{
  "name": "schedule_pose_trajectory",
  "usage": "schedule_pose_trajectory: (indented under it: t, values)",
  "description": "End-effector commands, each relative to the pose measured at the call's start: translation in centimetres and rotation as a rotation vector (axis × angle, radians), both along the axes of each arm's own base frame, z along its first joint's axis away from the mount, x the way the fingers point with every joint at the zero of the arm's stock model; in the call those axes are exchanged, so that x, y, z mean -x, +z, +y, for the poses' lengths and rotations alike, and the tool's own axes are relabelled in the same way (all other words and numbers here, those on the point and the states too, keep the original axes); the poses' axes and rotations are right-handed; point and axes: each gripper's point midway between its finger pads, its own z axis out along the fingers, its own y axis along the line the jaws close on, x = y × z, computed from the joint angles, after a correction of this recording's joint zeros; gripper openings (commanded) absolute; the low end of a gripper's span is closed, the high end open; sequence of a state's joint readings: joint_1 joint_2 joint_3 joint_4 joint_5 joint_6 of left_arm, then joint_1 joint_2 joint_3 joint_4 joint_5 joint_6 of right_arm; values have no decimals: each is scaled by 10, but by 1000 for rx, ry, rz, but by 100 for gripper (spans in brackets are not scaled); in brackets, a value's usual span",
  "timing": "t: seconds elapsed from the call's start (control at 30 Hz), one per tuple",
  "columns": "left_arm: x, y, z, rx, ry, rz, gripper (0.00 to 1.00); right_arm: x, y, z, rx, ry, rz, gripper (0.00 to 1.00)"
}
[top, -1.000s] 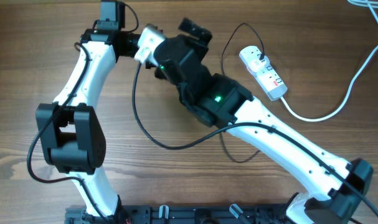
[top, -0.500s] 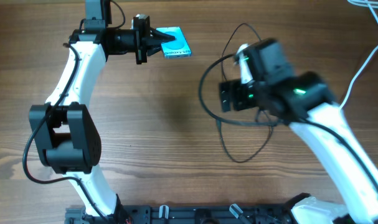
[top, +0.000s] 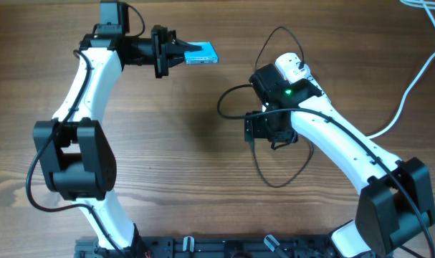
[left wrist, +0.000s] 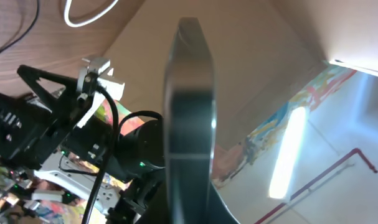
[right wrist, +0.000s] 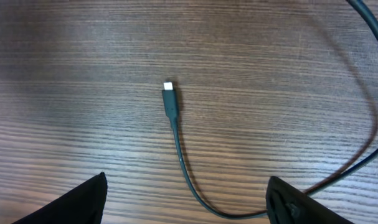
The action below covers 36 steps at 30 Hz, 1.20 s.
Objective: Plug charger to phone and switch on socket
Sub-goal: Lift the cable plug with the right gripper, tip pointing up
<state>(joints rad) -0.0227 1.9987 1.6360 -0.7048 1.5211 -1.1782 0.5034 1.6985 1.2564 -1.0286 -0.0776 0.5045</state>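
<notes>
Black fingertips [right wrist: 83, 200] of the right pincer [right wrist: 185, 202] are cut off at the bottom corners of the wrist view, spread wide and empty, touching nothing. Between and just ahead of them the charger [right wrist: 170, 102] lies flat on the wooden counter [right wrist: 64, 74], its silver tip pointing away. From overhead these fingers are hidden beneath the wrist, and the arm covers part of the socket [top: 294, 69]. Across the counter the left pincer [top: 181, 53] is clenched on the phone [top: 203, 54], held tilted, well apart from the charger; its own wrist view shows the phone only as a blurred dark slab, fingers indistinct.
</notes>
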Motion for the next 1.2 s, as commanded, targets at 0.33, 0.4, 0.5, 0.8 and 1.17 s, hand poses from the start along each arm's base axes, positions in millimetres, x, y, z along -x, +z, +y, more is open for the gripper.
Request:
schedule_pose_trajectory:
  t: [0.33, 0.4, 0.5, 0.8, 1.17]
  values:
    - [-9, 24, 45, 43, 85, -6, 4, 5, -51, -1, -5, 36, -36, 60]
    - [-10, 24, 46, 43, 86, -6, 4, 6, -61, -1, -14, 41, -51, 60]
    - [-10, 24, 46, 42, 86, -7, 4, 8, -63, 7, -24, 64, -68, 60]
    - [-11, 25, 46, 41, 86, -34, 4, 9, -90, 14, 60, 67, -67, 55]
    - [-11, 25, 46, 41, 86, -37, 4, 26, -107, 19, 80, 74, 4, 41]
